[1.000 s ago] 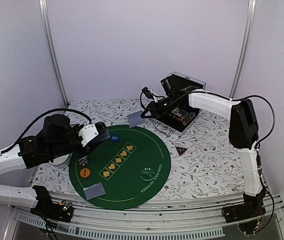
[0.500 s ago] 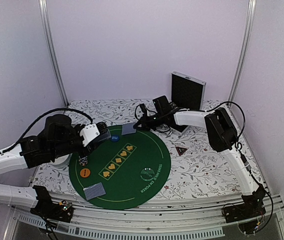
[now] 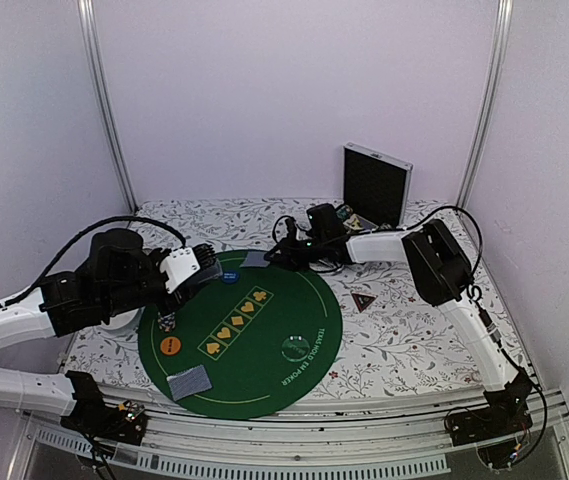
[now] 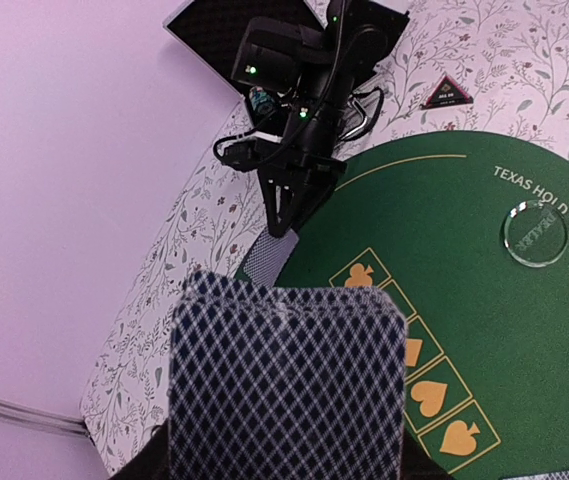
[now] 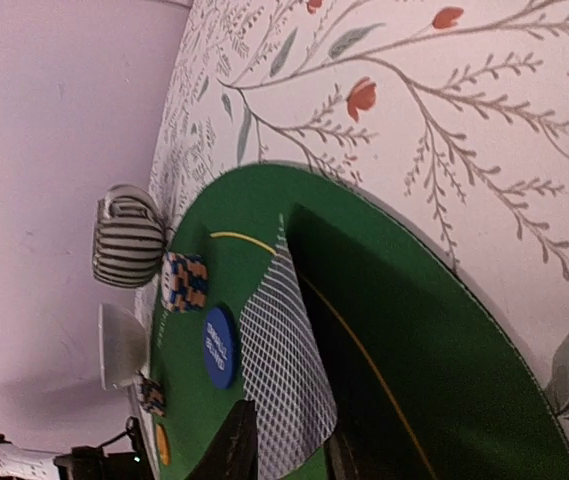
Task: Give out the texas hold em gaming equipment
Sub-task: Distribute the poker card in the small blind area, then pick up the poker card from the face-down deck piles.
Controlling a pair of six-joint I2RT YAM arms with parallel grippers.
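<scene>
Left jaws gripped the card deck [image 4: 284, 390], part open, by the mat's [image 3: 264, 350] left edge. Right jaws sat barely apart around one card [image 5: 284, 360] lying on the mat's far edge; hold unclear.

Robot test cell, plain lilac wall panels [image 3: 264, 100], slim metal corner posts [image 3: 107, 110], floral-cloth table [image 3: 414, 340], aluminium mounting rail [image 3: 314, 437], trailing black cables [image 3: 139, 220].

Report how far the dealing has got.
Done: a card pile lies at the mat's near edge; an orange disc and a blue disc sit on the mat. In hand: the right gripper is laying a card at the far edge; the left gripper holds the deck. Left, probably: the triangle lies off the mat.
</scene>
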